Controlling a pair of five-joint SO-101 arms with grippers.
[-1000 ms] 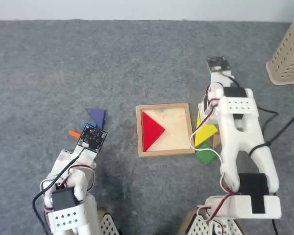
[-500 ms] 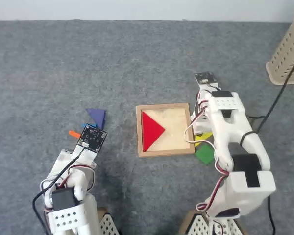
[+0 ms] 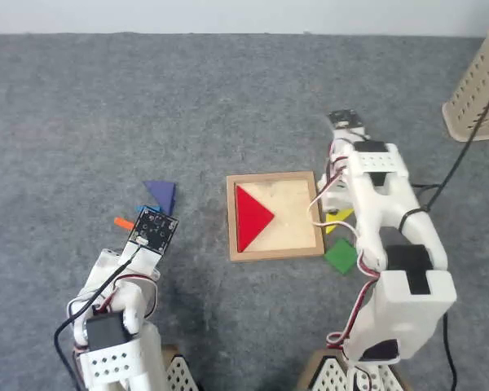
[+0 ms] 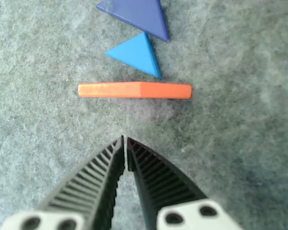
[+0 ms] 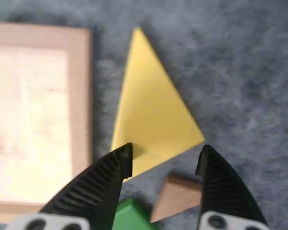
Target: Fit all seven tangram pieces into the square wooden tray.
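Right tool [image 5: 165, 152] wide above yellow triangle [image 5: 151, 108]: probably thin, rigid, light, slick; best pinched across 2 straight edges.

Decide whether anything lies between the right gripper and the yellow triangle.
Nothing visible does. The open right gripper hangs directly over the yellow triangle, its fingers either side of one corner. The green piece and the brown piece lie beside it, not between.
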